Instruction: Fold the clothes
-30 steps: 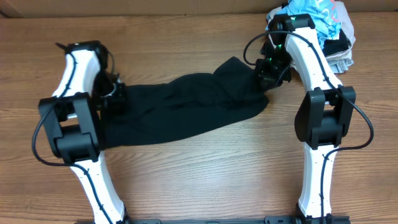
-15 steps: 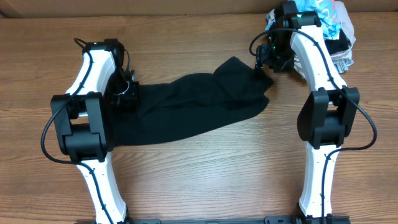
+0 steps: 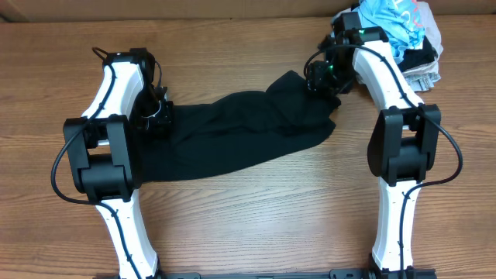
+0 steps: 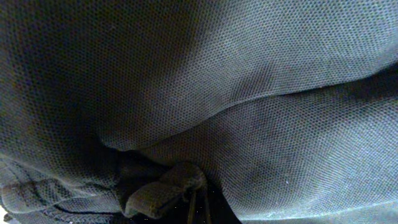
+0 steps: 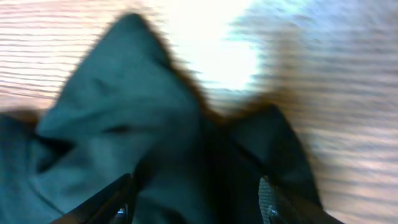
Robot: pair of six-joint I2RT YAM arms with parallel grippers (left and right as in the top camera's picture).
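A black garment [image 3: 232, 132] lies spread across the wooden table, from my left gripper to my right gripper. My left gripper [image 3: 157, 120] sits at the garment's left end. The left wrist view is filled with black mesh cloth [image 4: 249, 62], bunched at the jaws [image 4: 186, 199], and the fingers are hidden by it. My right gripper [image 3: 319, 77] hovers over the garment's upper right corner. In the right wrist view its fingers [image 5: 193, 202] are wide apart over the dark cloth [image 5: 124, 124] and hold nothing.
A pile of other clothes [image 3: 403, 31], blue, white and black, lies at the back right corner beside the right arm. A cardboard wall [image 3: 232, 8] runs along the table's far edge. Bare wood [image 3: 256, 217] shows in front of the garment.
My left gripper shifted right with the garment's left end, then held still. My right gripper lifted off the garment's right end, moved back, then came left over the corner.
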